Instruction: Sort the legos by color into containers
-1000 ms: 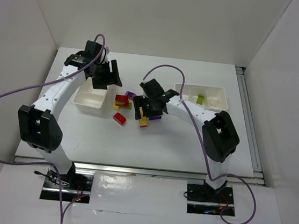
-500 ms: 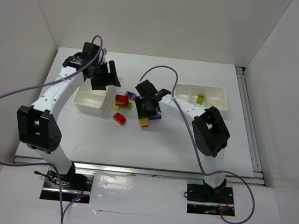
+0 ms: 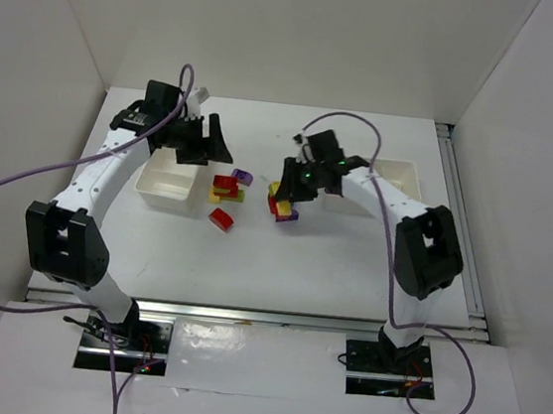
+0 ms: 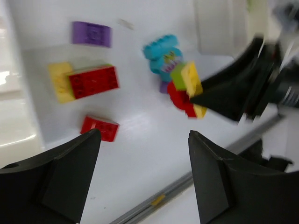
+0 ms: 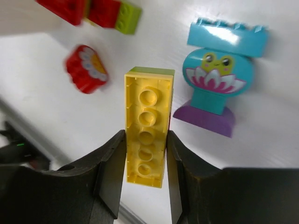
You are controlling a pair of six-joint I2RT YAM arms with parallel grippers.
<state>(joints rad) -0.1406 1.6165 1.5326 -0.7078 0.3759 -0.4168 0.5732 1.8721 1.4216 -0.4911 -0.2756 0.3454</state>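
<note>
R hand point(image 5: 145, 140) clamped on a long yellow plastic brick point(image 5: 145, 116), fingers point(image 5: 110, 172) tight on both long sides, round sockets facing the wrist cam. A lime-green brick edge point(image 5: 152, 71) shows at its far end, behind it; joined or not, can't tell. Just beside it on the white worktop point(image 5: 261, 149): cyan frog-print block point(image 5: 219, 63) touching a purple base piece point(image 5: 205, 121). Red rounded flower-print brick point(image 5: 85, 69) off to the left, blurred. Top view: R hand w/ the yellow brick sits mid-worktop, btwn the two trays, nearer the right one. L hand point(image 4: 143, 135) wide open, nothing btwn its fingers, hanging over the worktop; top view has it at the far edge of the left white rectangular plastic tray point(image 3: 163, 192). In L wrist cam: flat purple brick point(image 4: 91, 33), red rectangular brick point(image 4: 93, 81) lying against a pale yellow brick point(image 4: 57, 80), small red brick point(image 4: 99, 127) alone, a little apart. All these lie just right of the left tray. Right white plastic tray point(image 3: 407, 177) at far right, partly hidden by R arm; contents not readable.
</note>
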